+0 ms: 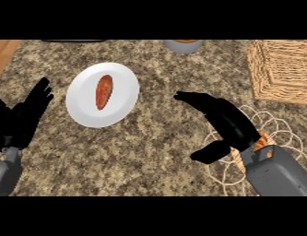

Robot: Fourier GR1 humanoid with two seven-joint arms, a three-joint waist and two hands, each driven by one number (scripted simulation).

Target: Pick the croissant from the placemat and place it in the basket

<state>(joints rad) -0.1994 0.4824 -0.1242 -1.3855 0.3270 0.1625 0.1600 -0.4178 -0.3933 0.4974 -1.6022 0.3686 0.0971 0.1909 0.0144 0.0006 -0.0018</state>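
croissant (262, 138), lower right under the open right hand (224, 120), looks light, soft and crushable: take hold across its middle; left hand (18, 117) open.

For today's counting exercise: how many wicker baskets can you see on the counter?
1. The wicker basket sits at the counter's far right corner, cut off by the view's right edge. More may lie beyond the view; the wire placemat by the right hand isn't a basket.
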